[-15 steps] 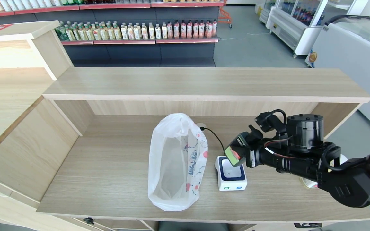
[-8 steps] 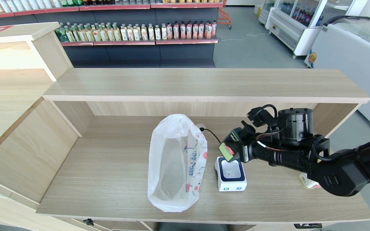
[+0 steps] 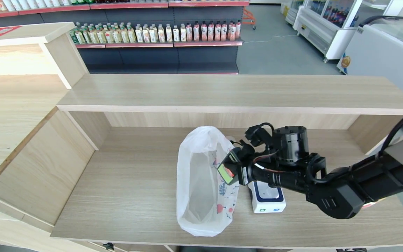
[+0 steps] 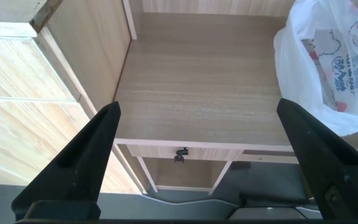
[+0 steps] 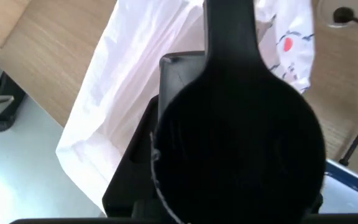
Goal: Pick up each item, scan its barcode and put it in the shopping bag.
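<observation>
A white plastic shopping bag [image 3: 201, 182] with a cartoon print stands open near the middle of the lower counter, beside a white and blue barcode scanner [image 3: 268, 201] on its right. My right gripper [image 3: 231, 166] is shut on a small green and red pack [image 3: 226, 172], held in the air against the bag's right rim, just left of the scanner. The right wrist view looks down past the gripper's dark body onto the bag [image 5: 123, 93]. My left gripper [image 4: 199, 107] hangs open and holds nothing, in front of the counter's front edge, with the bag [image 4: 328, 68] off to one side.
The scanner's black cable [image 5: 353, 137] runs back to a round socket [image 5: 339, 15] behind the bag. A raised wooden shelf [image 3: 222, 91] spans the counter's back, and a side wall [image 3: 44, 164] closes its left end. Bare wood lies left of the bag.
The head camera has shifted. My right gripper carried the pack leftward, from above the scanner to the bag's right rim.
</observation>
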{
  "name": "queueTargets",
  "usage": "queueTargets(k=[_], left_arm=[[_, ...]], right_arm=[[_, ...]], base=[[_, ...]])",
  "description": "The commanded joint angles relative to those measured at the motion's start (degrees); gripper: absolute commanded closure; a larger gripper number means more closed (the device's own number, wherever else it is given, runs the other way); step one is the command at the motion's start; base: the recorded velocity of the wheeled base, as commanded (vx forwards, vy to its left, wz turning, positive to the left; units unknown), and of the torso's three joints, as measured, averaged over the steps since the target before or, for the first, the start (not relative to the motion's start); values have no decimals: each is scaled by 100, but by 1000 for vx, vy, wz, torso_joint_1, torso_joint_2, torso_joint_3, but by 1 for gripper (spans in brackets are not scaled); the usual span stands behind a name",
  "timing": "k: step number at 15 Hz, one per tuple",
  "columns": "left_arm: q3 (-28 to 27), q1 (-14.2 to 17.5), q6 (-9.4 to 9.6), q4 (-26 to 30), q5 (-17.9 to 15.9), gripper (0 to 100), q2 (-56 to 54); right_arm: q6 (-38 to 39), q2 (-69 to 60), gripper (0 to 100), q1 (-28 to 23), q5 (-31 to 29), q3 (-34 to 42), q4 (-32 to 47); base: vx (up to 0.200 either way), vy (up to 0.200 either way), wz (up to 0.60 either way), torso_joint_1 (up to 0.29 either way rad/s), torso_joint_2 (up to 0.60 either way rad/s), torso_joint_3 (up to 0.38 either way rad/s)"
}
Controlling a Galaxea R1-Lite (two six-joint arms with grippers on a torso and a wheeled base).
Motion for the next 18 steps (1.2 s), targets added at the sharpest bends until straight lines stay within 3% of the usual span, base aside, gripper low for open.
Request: queueTargets(k=[1,10,13,14,16,18], left_arm=[[1,6,-4,2,2,0,-2],[1,6,-4,2,2,0,-2],[1,-3,-4,2,2,0,-2],[1,-3,-4,2,2,0,-2],[1,-3,-4,2,2,0,-2],[1,6,-4,2,2,0,-2]], right_arm=[[-286,646,100,184,-21,-53,-330],[-1604,1771,100,430,-56,-475,-655],[-1710,2017,100,421,-56,-791,-646],[-1762,2061,0,421,-56,-844,-638],[-2017,2026,0,404,-21,-765,-611],[-1604,1648,0,386,5,-501,-620]], base=[[0,0,0,0,0,0],[0,0,0,0,0,0],[0,0,0,0,0,0],[0,0,0,0,0,0],[0,0,0,0,0,0],[0,0,0,0,0,0]])
